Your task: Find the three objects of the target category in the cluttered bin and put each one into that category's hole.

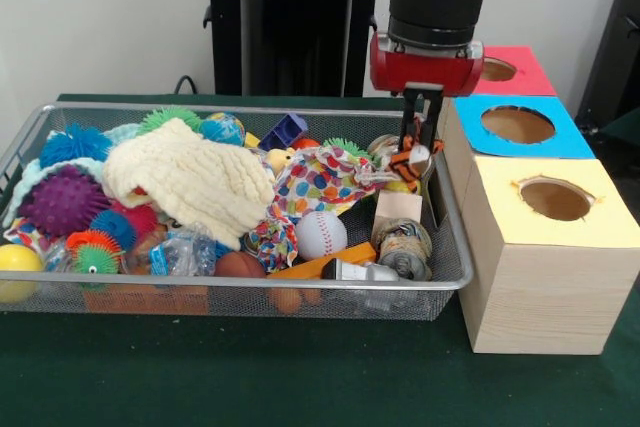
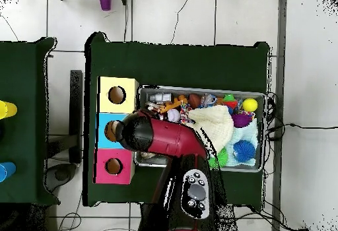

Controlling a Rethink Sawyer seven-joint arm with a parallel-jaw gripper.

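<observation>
My gripper (image 1: 420, 155) hangs over the right end of the wire bin (image 1: 250, 299), close to the wall of the blue-topped box (image 1: 517, 124). Its fingers are shut on a small orange, black and white toy (image 1: 412, 161), held just above the clutter. A polka-dot cloth toy (image 1: 325, 179) lies just to its left and reaches towards it. Beside the bin stand three boxes with round holes: red top (image 1: 497, 69), blue top, and yellow top (image 1: 555, 199). In the overhead view the red arm (image 2: 158, 136) covers the gripper and the blue box's edge (image 2: 109, 131).
The bin is piled with a cream knitted cloth (image 1: 190, 182), a baseball (image 1: 320, 234), a purple spiky ball (image 1: 62, 200), a yellow ball (image 1: 15, 265), a blue block (image 1: 283, 131) and several other toys. The boxes stand tight against the bin's right side.
</observation>
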